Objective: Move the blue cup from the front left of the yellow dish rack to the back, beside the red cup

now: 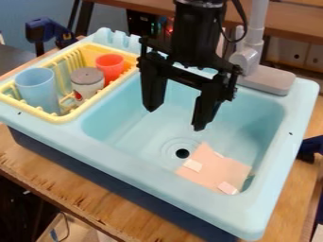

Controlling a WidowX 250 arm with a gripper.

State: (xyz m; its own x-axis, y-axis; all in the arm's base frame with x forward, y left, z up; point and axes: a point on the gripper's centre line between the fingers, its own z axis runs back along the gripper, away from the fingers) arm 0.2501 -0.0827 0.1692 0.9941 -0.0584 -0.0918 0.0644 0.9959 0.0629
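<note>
Pink cloth (217, 165): in the camera view, is lying in the sink (139, 163), beside the drain (182, 153); it is carrying pale patches (192, 165).
Claw (174, 119): is hanging above the cloth's level, fingers apart, holding nothing.
Cloth edge: being thin, is probably calling for a centred, low, gentle pinch, without scraping the sink.
Yellow rack (63, 117): is sitting beside the sink; low sideways swings would be risking its red cup (110, 67).

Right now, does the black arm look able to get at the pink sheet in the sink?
Probably yes: the open tool hangs above the sink, and nothing visible covers the pink sheet.
</note>
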